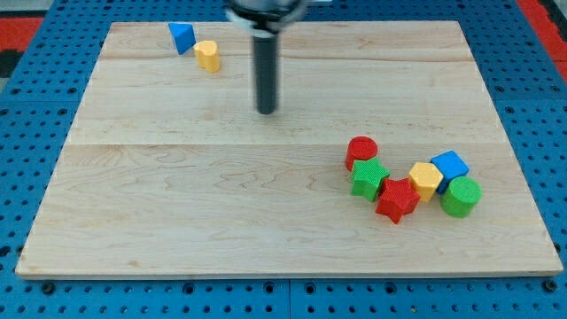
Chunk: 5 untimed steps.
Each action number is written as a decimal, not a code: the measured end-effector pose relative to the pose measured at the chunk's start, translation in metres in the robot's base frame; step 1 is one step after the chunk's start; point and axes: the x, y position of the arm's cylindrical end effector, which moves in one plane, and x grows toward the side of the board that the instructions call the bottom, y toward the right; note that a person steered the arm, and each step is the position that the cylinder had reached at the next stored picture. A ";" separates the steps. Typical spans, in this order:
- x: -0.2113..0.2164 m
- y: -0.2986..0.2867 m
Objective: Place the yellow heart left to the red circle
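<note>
The yellow heart (pixel 207 55) sits near the view's top left, just right of a blue triangular block (pixel 182 37). The red circle (pixel 361 151) stands at the view's lower right, at the top left of a cluster of blocks. My tip (pixel 266 110) is on the board in the upper middle, to the right of and below the yellow heart, clear of it, and well up and left of the red circle.
The cluster by the red circle holds a green star (pixel 368 179), a red star (pixel 397 199), a yellow hexagon (pixel 426 181), a blue cube (pixel 450 167) and a green cylinder (pixel 461 196). The wooden board (pixel 177 204) lies on a blue pegboard.
</note>
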 end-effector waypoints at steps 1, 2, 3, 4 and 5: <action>-0.012 -0.096; -0.070 -0.146; -0.106 -0.121; -0.107 -0.058; -0.084 0.008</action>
